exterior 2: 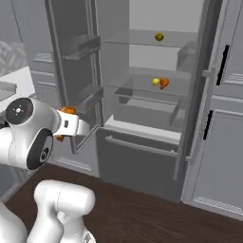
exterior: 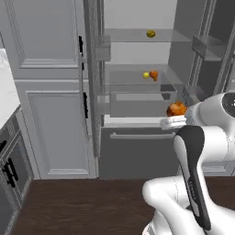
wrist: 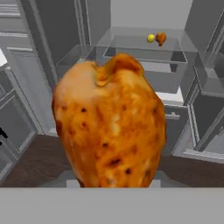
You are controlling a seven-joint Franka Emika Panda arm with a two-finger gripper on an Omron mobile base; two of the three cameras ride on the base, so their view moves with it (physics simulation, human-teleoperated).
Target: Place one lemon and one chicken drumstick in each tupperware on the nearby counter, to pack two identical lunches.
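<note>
A: What is the tool (wrist: pixel 114 186) doing?
B: It is pinching a chicken drumstick (wrist: pixel 110 124), browned and orange. In the hand view the meat stands right in front of the camera and covers the finger tips.

A: Where does it sit in the room?
B: In the left base view the drumstick shows as an orange lump at the end of the white arm, held in the air in front of the open fridge (exterior: pixel 137 98), level with its drawer (exterior: pixel 140 103).

A: What else is in there?
B: On the middle glass shelf (exterior 2: pixel 142 85) a lemon (exterior 2: pixel 155 81) lies just beside a second drumstick (exterior 2: pixel 164 83). Another lemon (exterior 2: pixel 159 36) rests alone on the upper shelf (exterior 2: pixel 137 40).

A: And the surface?
B: A white marble corner (exterior: pixel 7 92) shows at the left edge of the left base view.
</note>
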